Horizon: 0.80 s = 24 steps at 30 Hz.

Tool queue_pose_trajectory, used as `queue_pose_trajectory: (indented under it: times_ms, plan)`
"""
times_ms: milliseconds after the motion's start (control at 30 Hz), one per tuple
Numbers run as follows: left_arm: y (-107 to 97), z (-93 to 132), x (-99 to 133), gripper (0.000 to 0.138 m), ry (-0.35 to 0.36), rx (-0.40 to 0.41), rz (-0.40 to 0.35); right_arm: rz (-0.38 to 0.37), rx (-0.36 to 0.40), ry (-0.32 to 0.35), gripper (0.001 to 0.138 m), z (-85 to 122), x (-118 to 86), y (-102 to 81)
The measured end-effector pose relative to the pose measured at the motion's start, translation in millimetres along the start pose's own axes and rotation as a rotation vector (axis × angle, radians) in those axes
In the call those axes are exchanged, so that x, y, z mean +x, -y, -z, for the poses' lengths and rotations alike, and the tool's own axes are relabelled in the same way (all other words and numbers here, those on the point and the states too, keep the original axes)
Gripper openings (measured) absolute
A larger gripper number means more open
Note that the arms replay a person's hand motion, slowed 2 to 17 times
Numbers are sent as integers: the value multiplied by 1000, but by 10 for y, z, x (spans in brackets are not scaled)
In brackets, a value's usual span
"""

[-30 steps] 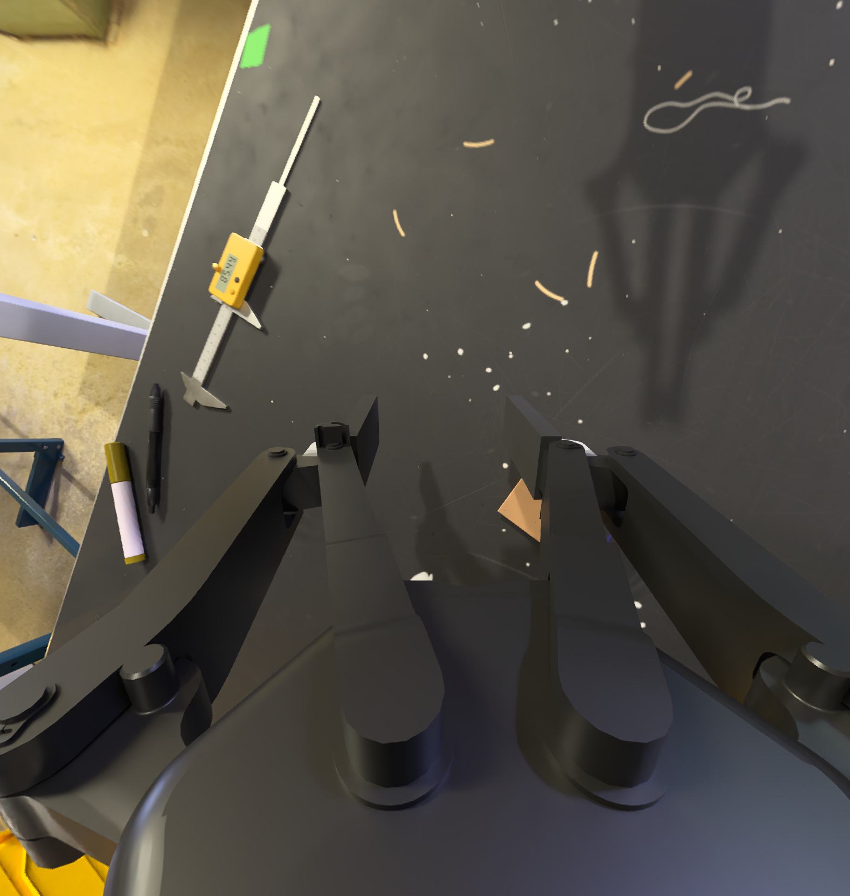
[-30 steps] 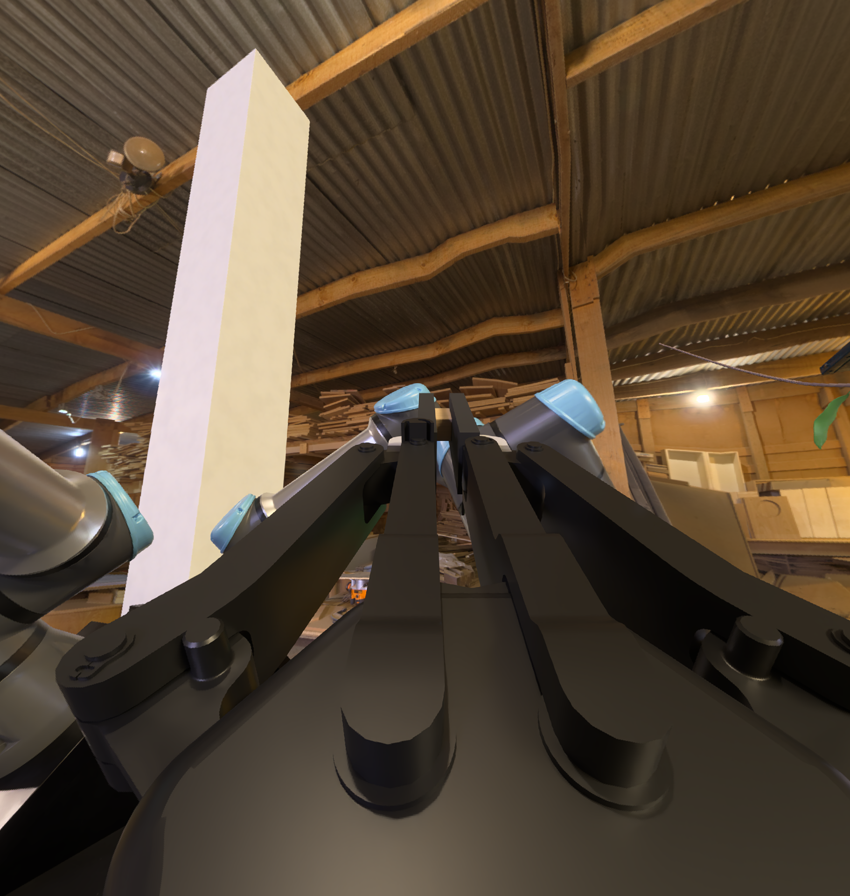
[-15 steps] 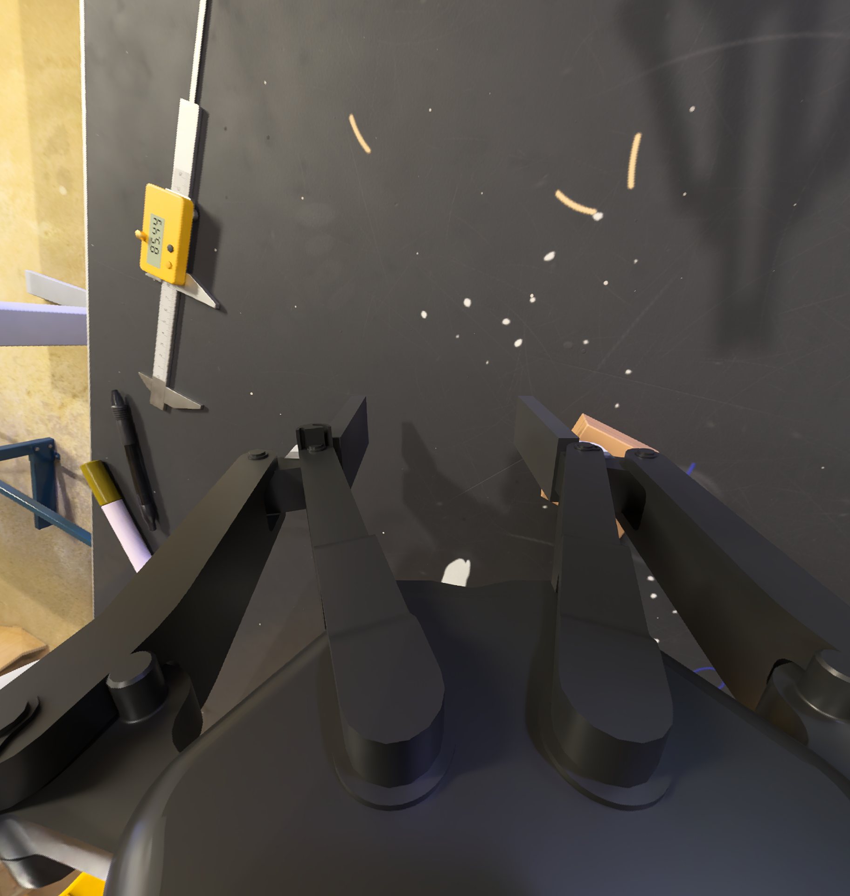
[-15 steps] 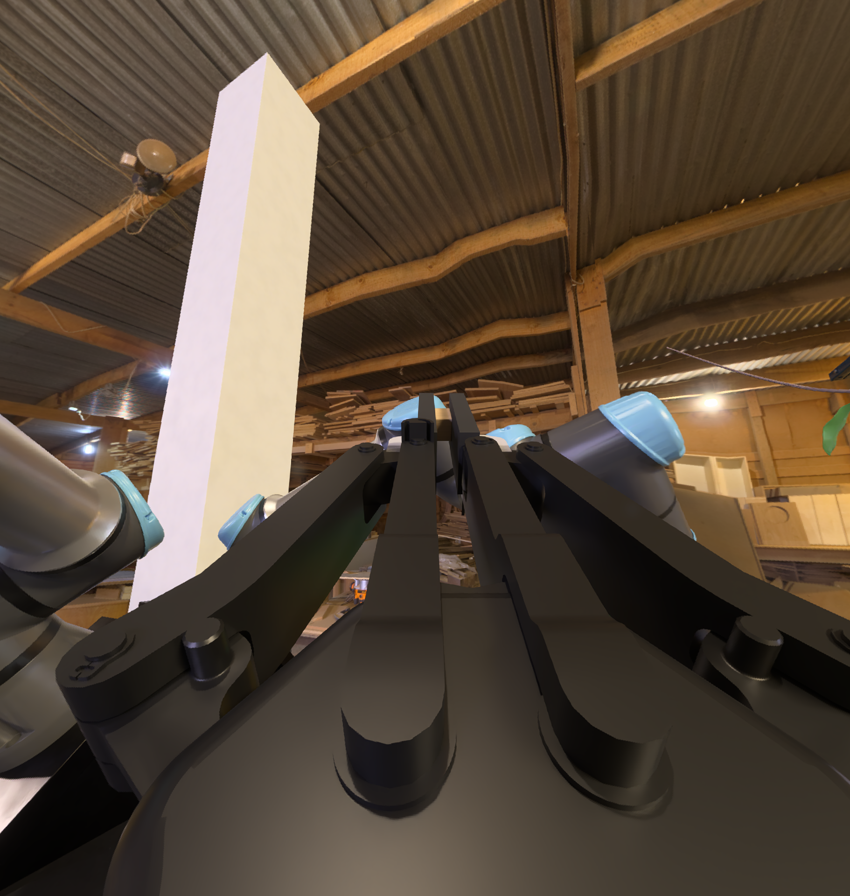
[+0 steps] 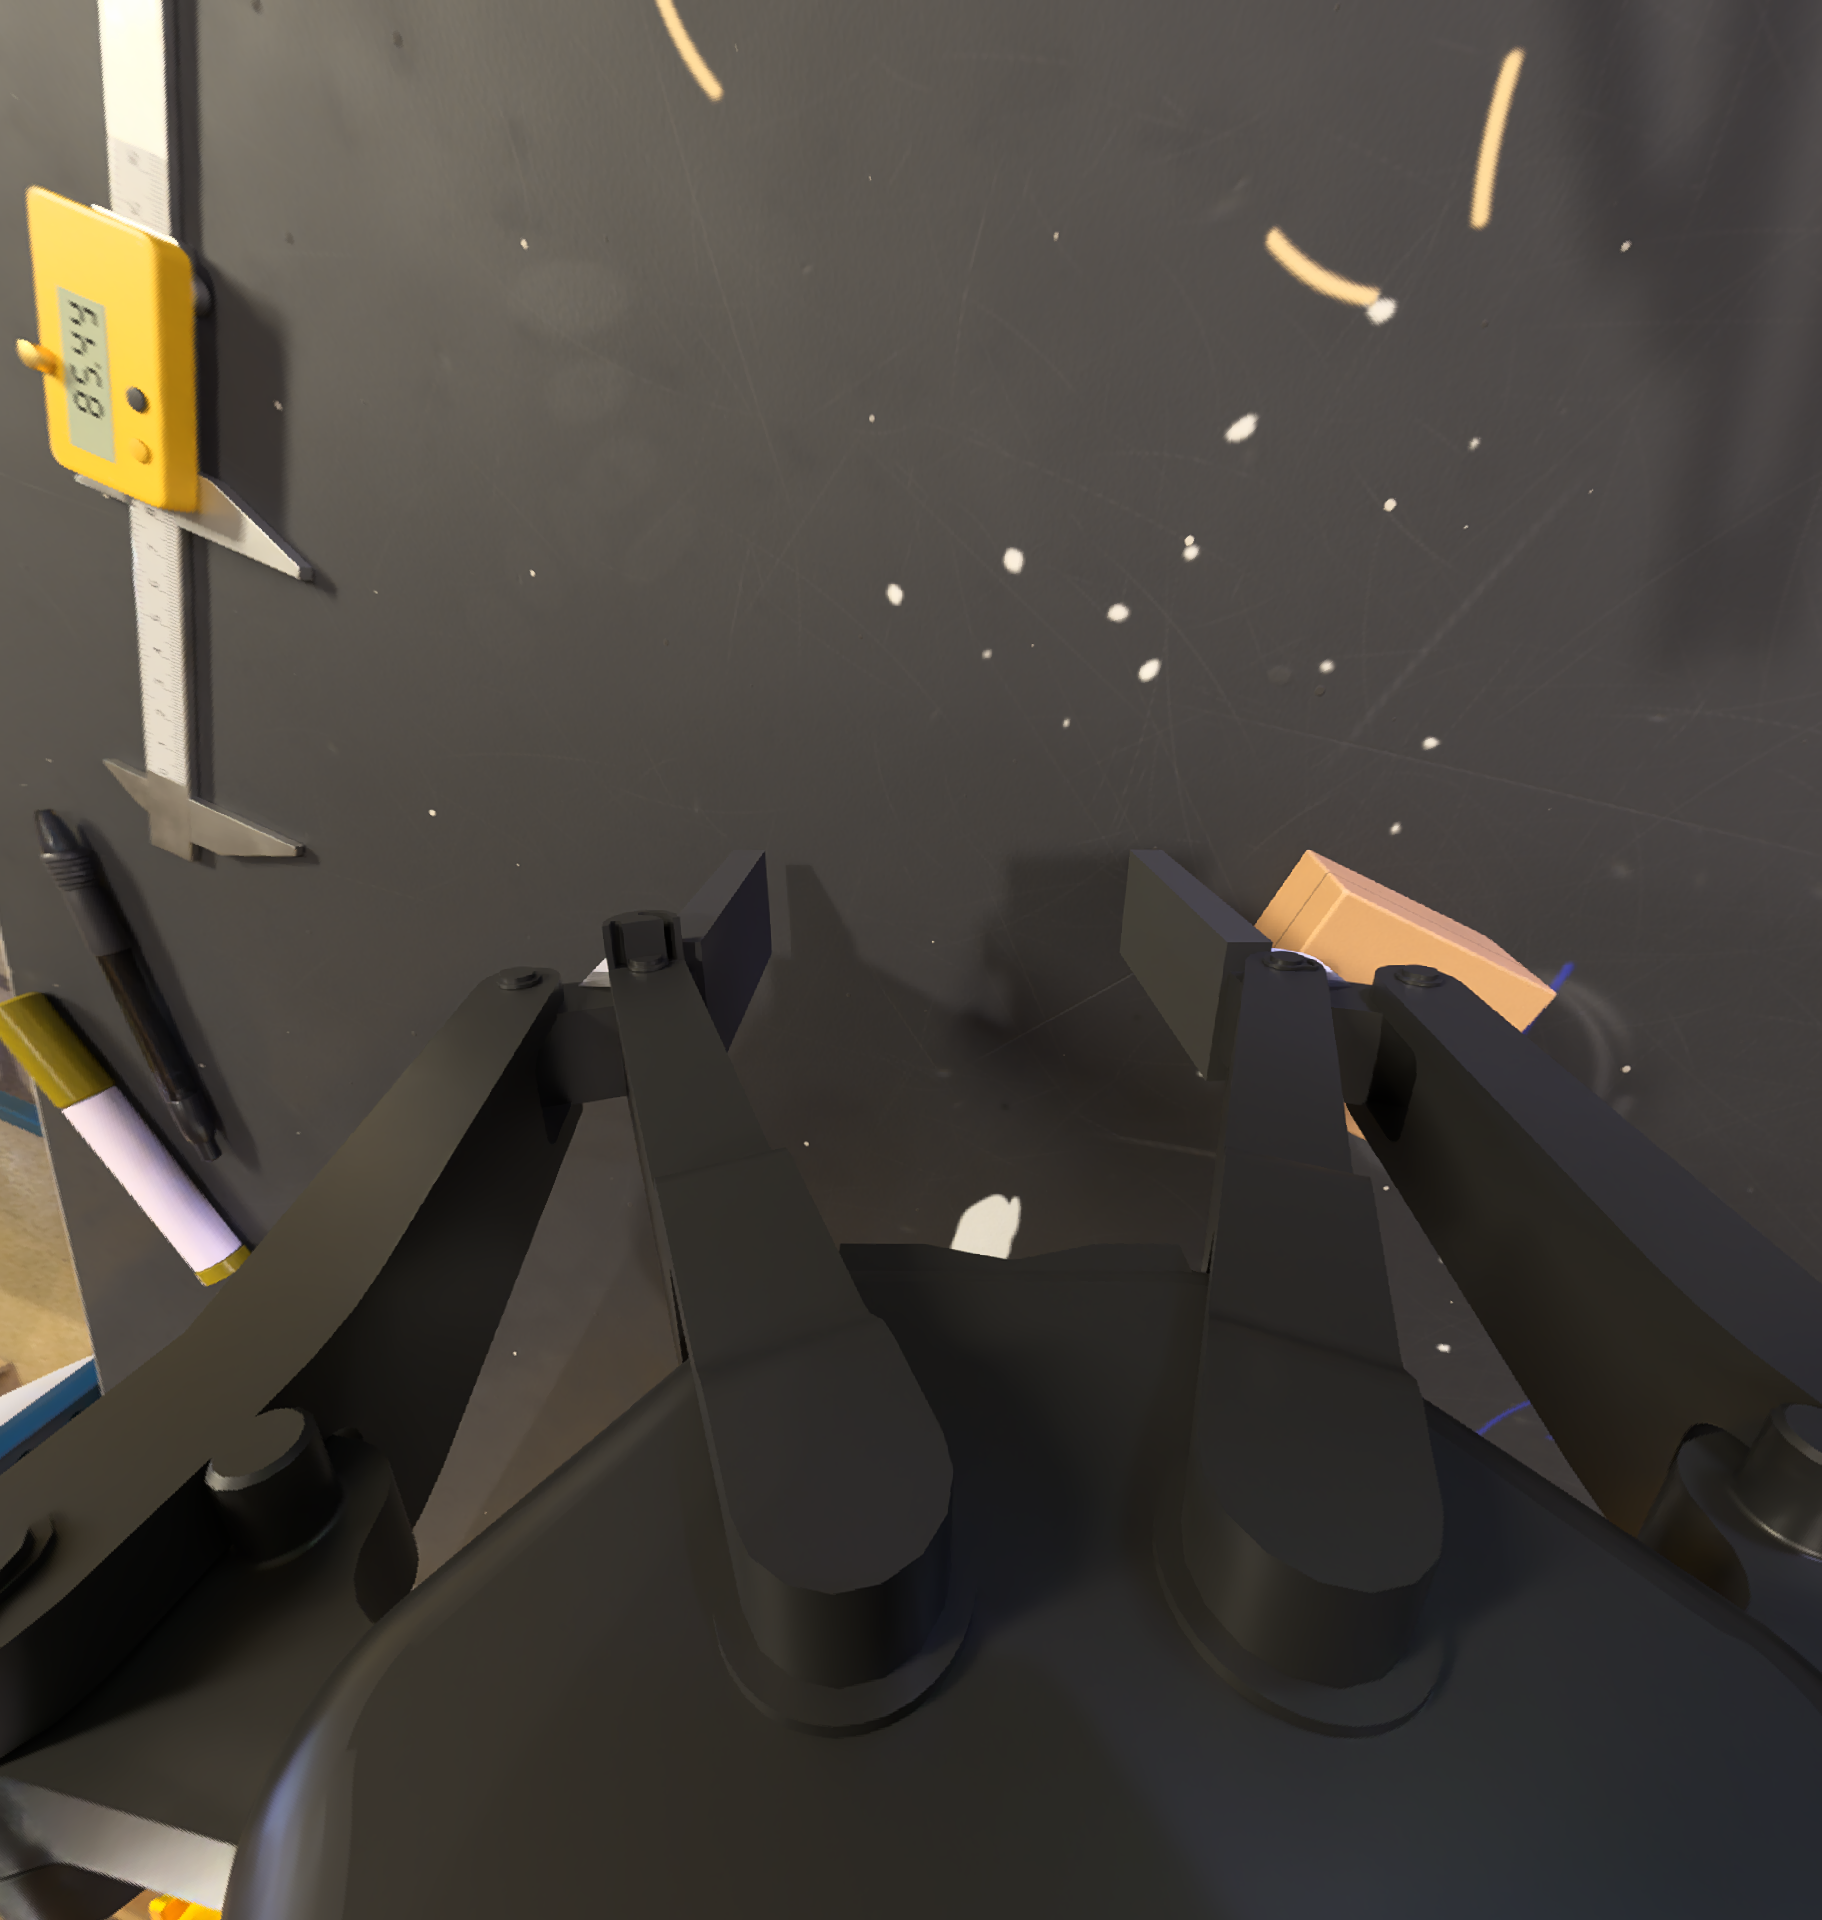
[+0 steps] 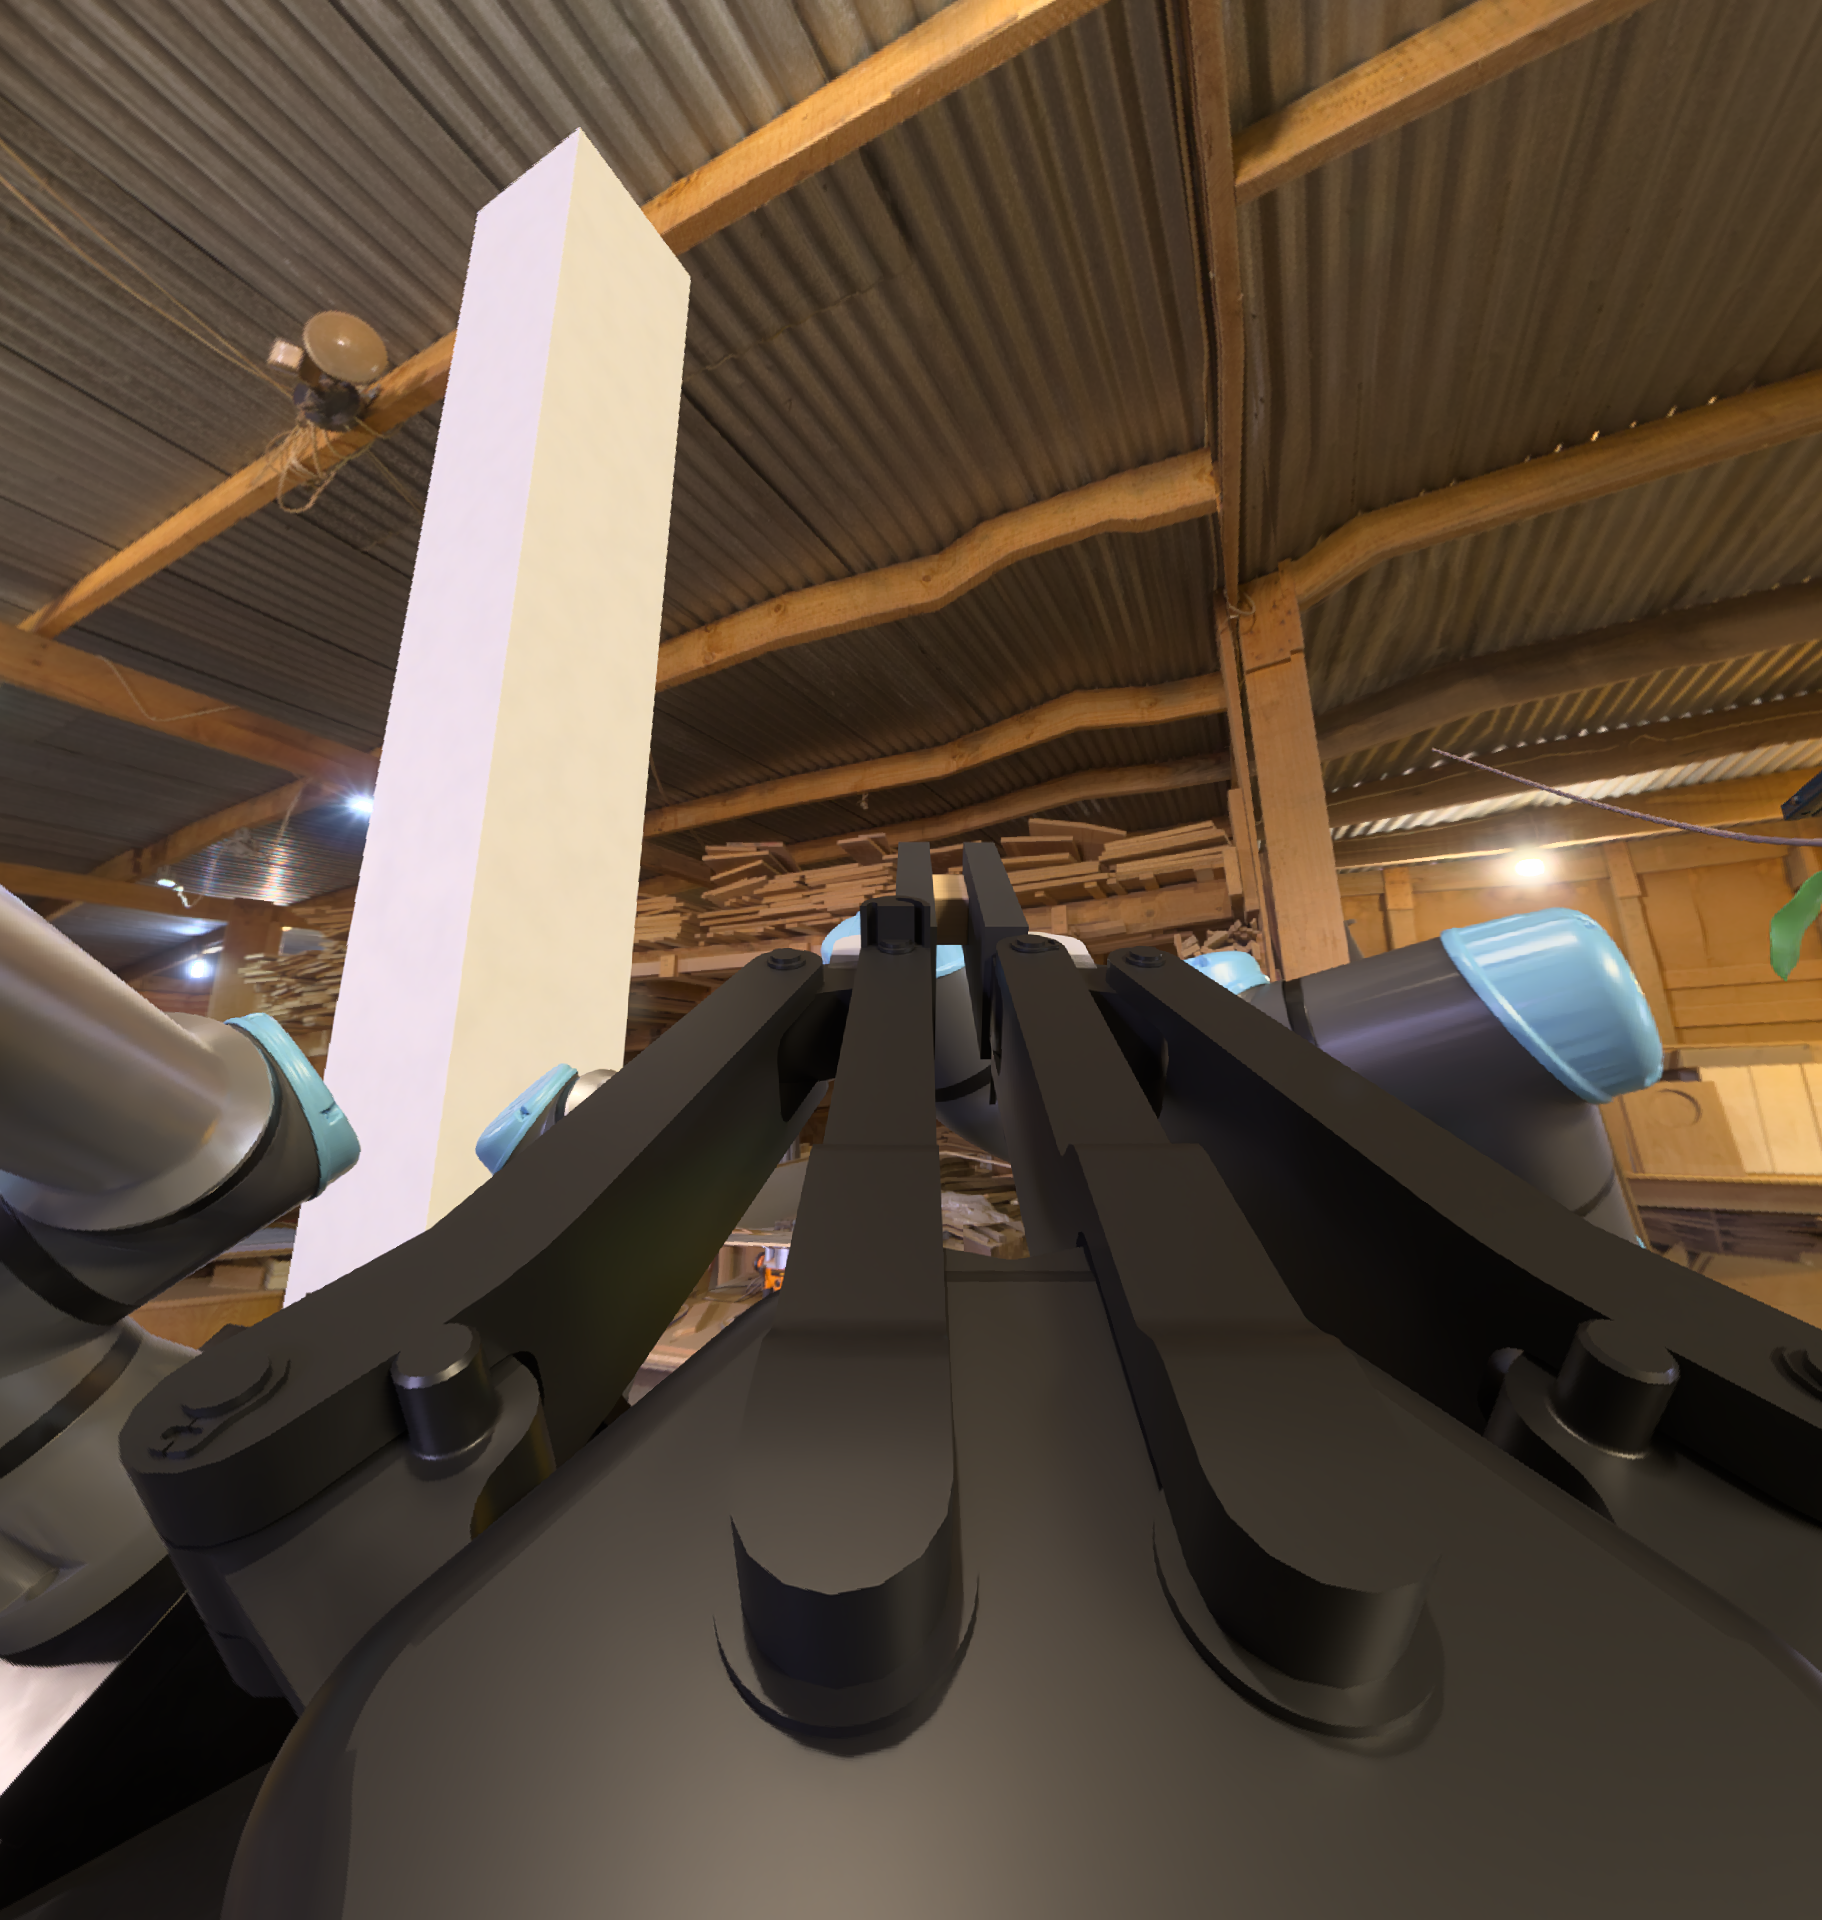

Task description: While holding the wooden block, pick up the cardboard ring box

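The cardboard ring box (image 5: 1395,945) is a small tan box lying on the dark table (image 5: 886,416). It sits just right of my left gripper's right finger, which hides part of it. My left gripper (image 5: 948,904) is open and empty, low over bare table with the box outside its jaws. My right gripper (image 6: 946,883) points up toward the roof. Its jaws are almost together on a thin tan piece, the wooden block (image 6: 948,885), of which only a sliver shows between the pads.
A yellow digital caliper (image 5: 117,343), a black pen (image 5: 128,987) and a white and olive marker (image 5: 128,1143) lie along the table's left edge. Wood shavings (image 5: 1312,270) are scattered farther out. In the right wrist view a tall cream post (image 6: 533,675) and the other arm's blue-capped joints (image 6: 1541,997) stand close.
The left gripper has swung and dropped closer to the table, still open. The box has come out from behind the right finger. The right gripper has stayed shut and hardly moved.
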<state>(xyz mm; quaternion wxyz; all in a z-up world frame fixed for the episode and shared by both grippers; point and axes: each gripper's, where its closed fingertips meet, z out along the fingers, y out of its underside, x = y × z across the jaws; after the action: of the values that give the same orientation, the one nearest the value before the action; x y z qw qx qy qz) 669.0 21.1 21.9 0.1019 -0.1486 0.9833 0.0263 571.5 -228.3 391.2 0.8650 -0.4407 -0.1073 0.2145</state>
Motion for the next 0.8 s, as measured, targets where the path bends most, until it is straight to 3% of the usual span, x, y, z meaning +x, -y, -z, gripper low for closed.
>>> queue_pose_trajectory:
  times_ms: [300, 800]
  plan:
    - [-66, -117, 23, 93, -47, -38, 6, -8, -4, 7, 9, 3, 12, -8]
    - [-148, -108, 74, 90, -79, -103, 105, -21, -6, 16, 9, -3, 26, -24]
